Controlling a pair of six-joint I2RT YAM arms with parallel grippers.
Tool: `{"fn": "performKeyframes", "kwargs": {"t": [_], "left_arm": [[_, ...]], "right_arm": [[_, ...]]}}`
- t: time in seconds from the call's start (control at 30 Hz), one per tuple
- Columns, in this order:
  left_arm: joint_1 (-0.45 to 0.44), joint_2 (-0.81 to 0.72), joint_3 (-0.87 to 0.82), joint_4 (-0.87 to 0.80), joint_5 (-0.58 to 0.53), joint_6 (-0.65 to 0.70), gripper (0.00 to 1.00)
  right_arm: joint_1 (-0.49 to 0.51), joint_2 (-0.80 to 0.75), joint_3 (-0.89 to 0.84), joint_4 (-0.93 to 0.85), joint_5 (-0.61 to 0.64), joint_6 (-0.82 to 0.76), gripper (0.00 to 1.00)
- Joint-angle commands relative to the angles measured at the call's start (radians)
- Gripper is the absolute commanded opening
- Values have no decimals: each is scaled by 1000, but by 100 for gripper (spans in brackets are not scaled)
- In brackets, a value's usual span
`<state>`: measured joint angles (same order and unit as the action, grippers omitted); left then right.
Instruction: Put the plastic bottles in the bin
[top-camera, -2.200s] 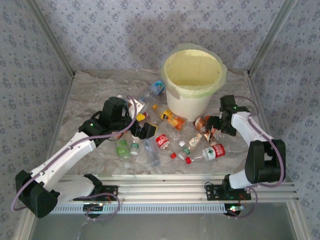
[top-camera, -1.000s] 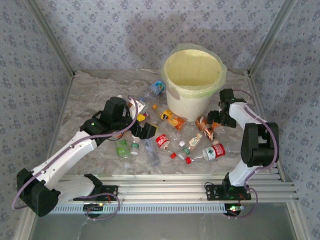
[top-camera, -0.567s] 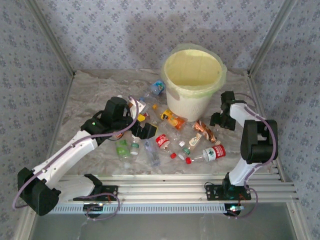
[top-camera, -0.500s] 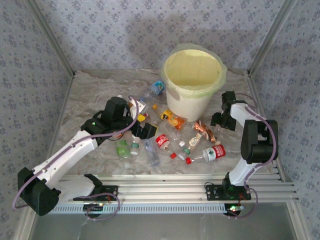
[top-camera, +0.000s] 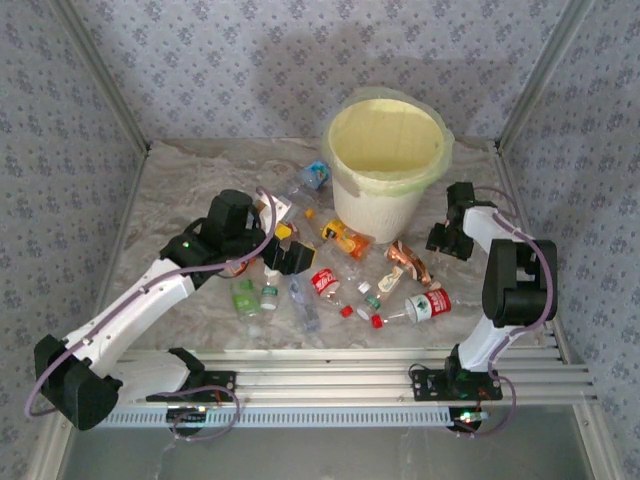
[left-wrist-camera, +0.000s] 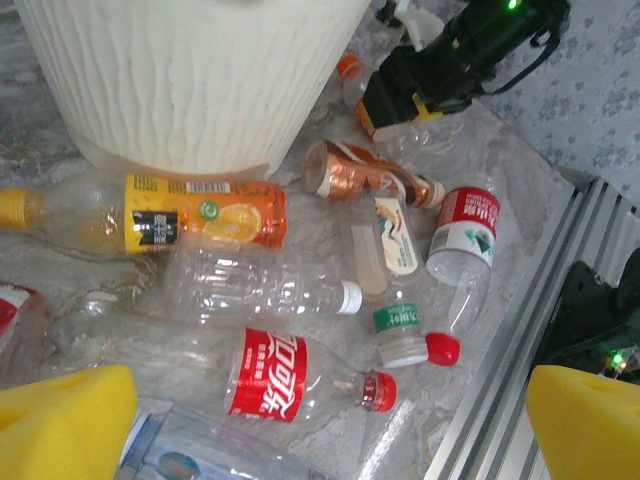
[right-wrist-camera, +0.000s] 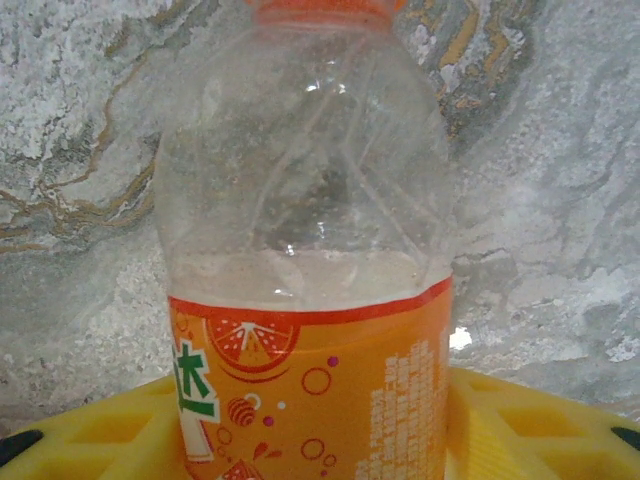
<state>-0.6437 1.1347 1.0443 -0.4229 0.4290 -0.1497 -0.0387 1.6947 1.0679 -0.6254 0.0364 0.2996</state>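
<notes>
Several crushed clear plastic bottles lie in front of the white bin (top-camera: 385, 160): an orange-juice one (left-wrist-camera: 200, 215), a Coca-Cola one (left-wrist-camera: 290, 375), a red-labelled one (left-wrist-camera: 465, 230), a copper-coloured one (left-wrist-camera: 360, 175) and green-labelled ones (top-camera: 245, 298). My left gripper (top-camera: 283, 256) hovers open over the left of the pile, its yellow pads (left-wrist-camera: 60, 420) either side of the Coca-Cola bottle and apart from it. My right gripper (top-camera: 438, 238) sits right of the bin, closing on an orange-labelled bottle (right-wrist-camera: 310, 300) with an orange cap (left-wrist-camera: 347, 67).
A blue-labelled bottle (top-camera: 313, 175) lies left of the bin. Aluminium rails (top-camera: 330, 365) run along the near table edge and patterned walls close in the sides. The bin's ribbed wall (left-wrist-camera: 190, 80) stands close behind the pile.
My right gripper has come down right of the bin and begun closing on the orange-labelled bottle. The copper bottle shifted slightly. The left arm has barely moved.
</notes>
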Motion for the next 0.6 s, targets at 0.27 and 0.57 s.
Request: {"fn": "performKeyframes", "kwargs": {"t": [0.27, 0.57], "left_arm": [[-10, 21, 163, 14, 63, -48, 100], [-11, 84, 392, -96, 65, -12, 100]], "right_arm": [[-16, -298, -48, -56, 38, 65, 55], [3, -528, 52, -142, 82, 76, 53]]}}
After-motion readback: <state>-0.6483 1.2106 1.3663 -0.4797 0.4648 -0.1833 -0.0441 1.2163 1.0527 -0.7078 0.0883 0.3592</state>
